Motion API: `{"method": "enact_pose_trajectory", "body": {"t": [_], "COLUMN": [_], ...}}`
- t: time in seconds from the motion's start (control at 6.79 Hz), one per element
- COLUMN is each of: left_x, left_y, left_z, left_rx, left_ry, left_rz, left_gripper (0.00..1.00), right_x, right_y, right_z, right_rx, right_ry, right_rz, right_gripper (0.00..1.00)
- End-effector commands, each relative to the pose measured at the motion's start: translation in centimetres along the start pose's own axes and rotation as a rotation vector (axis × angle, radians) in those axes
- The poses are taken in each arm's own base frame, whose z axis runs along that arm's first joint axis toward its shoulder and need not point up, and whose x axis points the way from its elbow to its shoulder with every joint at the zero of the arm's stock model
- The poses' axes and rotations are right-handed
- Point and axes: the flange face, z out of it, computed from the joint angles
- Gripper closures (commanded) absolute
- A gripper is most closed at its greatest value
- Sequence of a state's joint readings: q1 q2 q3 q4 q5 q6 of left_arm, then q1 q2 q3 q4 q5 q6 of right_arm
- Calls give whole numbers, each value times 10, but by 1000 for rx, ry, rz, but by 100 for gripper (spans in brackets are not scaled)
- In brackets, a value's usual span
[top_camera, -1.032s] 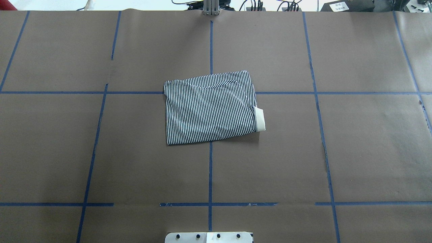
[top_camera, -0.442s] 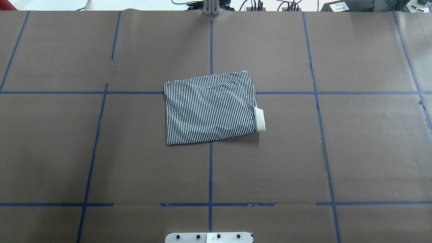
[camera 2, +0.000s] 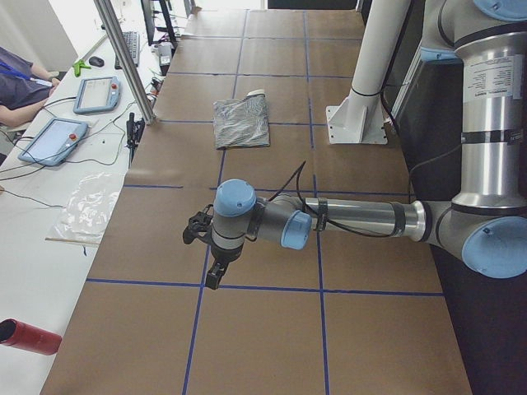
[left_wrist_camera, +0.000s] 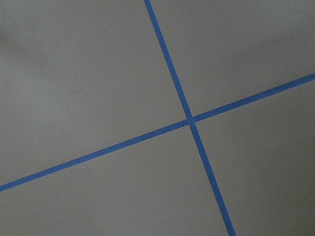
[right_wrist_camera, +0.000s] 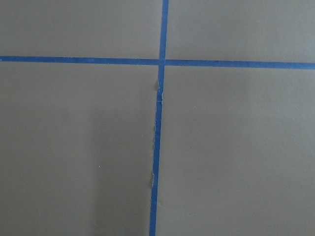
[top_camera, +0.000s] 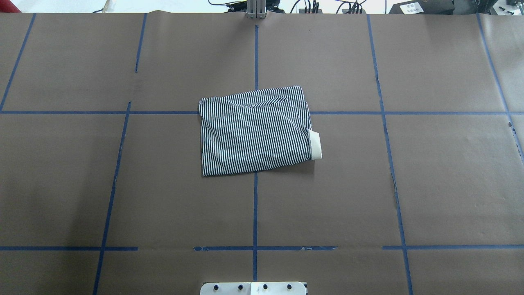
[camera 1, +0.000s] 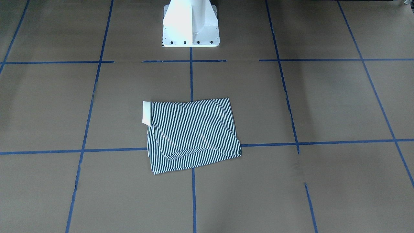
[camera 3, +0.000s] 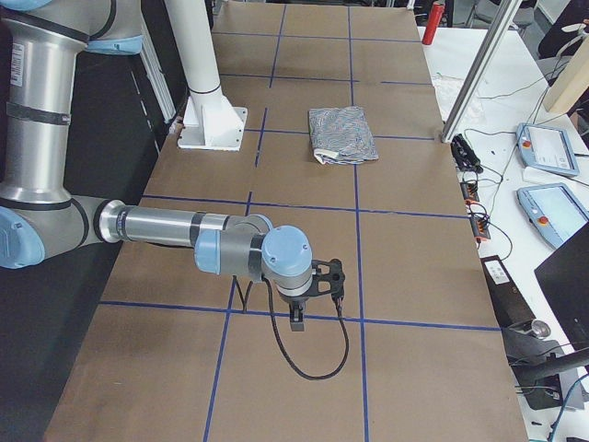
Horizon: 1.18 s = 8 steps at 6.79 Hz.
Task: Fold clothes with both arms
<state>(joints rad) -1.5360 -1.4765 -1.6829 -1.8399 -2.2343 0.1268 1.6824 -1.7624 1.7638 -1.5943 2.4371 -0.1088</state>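
Note:
The striped polo shirt (top_camera: 254,131) lies folded into a compact rectangle at the middle of the brown table, also seen in the front view (camera 1: 192,136). Its cream collar (top_camera: 315,144) sticks out at one edge. Both arms hang far from it. The left gripper (camera 2: 214,278) shows only in the left side view, pointing down over a tape crossing near the table's end. The right gripper (camera 3: 296,318) shows only in the right side view, held well above the paper. I cannot tell whether either is open or shut. Both wrist views show only brown paper and blue tape.
The white pedestal base (camera 1: 190,26) stands at the robot's edge of the table. Blue tape lines (top_camera: 255,213) grid the paper. A side bench holds tablets (camera 2: 51,140), cables and a red can (camera 2: 25,336). A metal post (camera 2: 123,58) rises at the far edge. A person's sleeve (camera 2: 20,78) shows there.

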Motion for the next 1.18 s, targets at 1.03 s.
{"method": "enact_pose_trajectory", "body": {"t": [1.03], "left_x": [6], "left_y": [33], "left_z": [-1], "left_rx": [-130], "left_ry": [27], "left_rz": [-104], "left_gripper": [0], "right_x": [-58], "right_y": [-39], "right_z": [33], "right_rx": [-14], "right_ry": [19], "right_rz": [3], "right_gripper": [0]}}
